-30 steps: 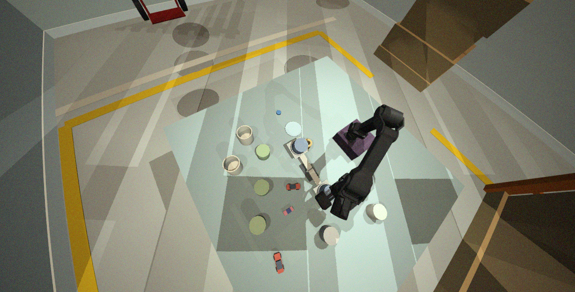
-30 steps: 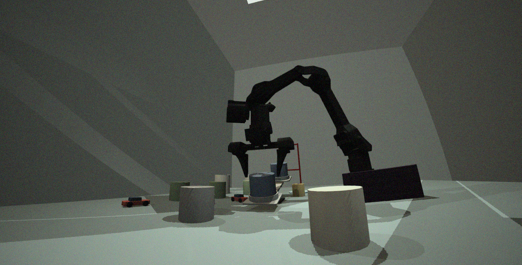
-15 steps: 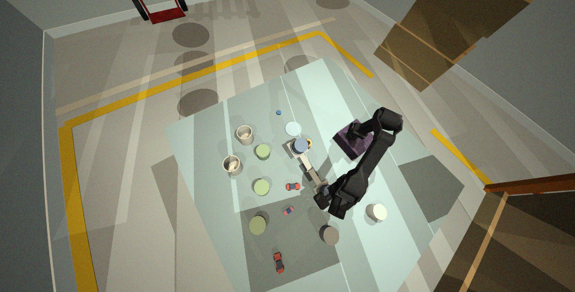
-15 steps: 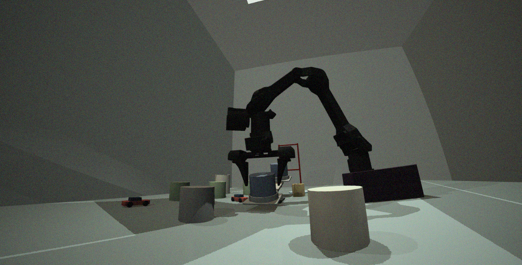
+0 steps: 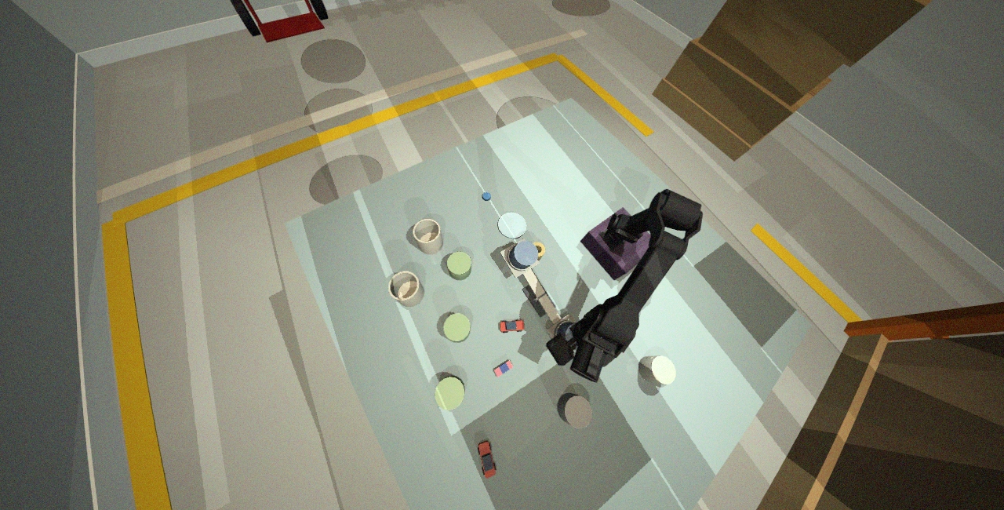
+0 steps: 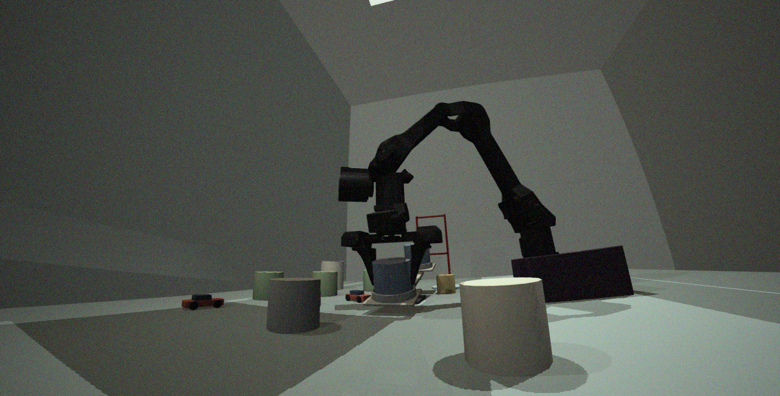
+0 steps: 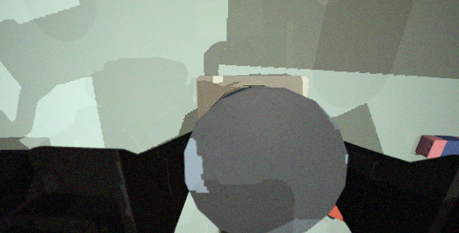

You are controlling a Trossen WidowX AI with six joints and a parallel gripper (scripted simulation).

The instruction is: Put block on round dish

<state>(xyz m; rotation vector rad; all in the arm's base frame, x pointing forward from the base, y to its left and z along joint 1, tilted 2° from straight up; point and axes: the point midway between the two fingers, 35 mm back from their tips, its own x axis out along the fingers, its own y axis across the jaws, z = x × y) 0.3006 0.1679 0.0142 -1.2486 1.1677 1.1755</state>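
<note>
My gripper [image 6: 393, 281] [image 7: 253, 135] points down and is shut on the near blue cup [image 5: 563, 329] [image 6: 392, 273] [image 7: 265, 136], one finger against each side. This cup stands on the near end of the balance [image 5: 532, 282] [image 7: 251, 80], which sits low, close to the table. The other blue cup [image 5: 525, 254] stands on the far end, which sits higher; in the exterior view it is partly behind a finger. The pale round dish [image 5: 511, 225] lies just beyond that far end. The block is visible.
A yellow ring-shaped piece [image 5: 539, 249] stands beside the far cup. A brown cylinder [image 5: 577, 411] [image 6: 293, 306] and a cream cylinder [image 5: 662, 369] [image 6: 507, 328] stand on the near side. A red car [image 5: 511, 326], several green cylinders and two hollow beige cups stand left of the balance.
</note>
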